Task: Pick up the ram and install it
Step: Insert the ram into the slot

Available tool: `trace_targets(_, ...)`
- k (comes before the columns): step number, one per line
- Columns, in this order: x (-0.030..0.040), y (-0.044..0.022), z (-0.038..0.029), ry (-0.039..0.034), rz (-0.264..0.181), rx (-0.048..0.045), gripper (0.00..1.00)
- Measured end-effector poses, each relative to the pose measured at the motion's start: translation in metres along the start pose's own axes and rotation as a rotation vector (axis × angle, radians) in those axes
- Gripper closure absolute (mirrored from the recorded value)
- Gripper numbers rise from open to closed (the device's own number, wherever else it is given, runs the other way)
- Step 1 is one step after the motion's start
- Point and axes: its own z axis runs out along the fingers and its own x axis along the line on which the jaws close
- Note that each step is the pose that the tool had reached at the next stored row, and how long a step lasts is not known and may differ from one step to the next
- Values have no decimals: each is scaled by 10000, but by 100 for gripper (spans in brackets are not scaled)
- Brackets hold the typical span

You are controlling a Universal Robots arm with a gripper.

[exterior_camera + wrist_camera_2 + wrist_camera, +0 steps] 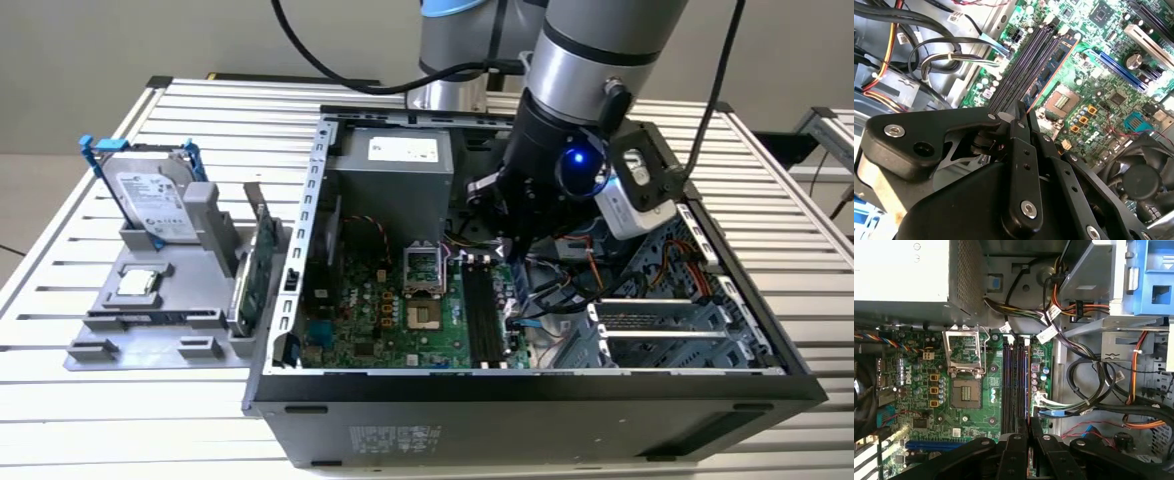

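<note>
My gripper (514, 245) reaches down into the open computer case (534, 395), over the black memory slots (483, 310) on the green motherboard. In both wrist views its black fingers are shut on the ram (1054, 67), a thin blue-green stick seen edge on. The ram (1027, 385) runs along the slots (1009, 385), lined up with the slot nearest the cables. I cannot tell whether it touches the slot. The gripper (1021, 112) hides the end of the stick that it holds, and its fingertips (1029, 425) meet around that end.
A grey power supply (394, 165) and the processor socket (420, 290) lie beside the slots. Cable bundles (1089, 390) crowd the other side. A fan (1144, 180) sits close by. Outside the case, a grey holder (147, 300) carries a hard drive (154, 200) and a green card (260, 265).
</note>
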Motion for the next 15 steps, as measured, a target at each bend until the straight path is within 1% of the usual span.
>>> trace_targets(4,3,0,42,-1,1,0,100)
trace_targets(9,1,1,117,0,1,0,100)
trace_targets(15,0,1,192,2,1,0,100)
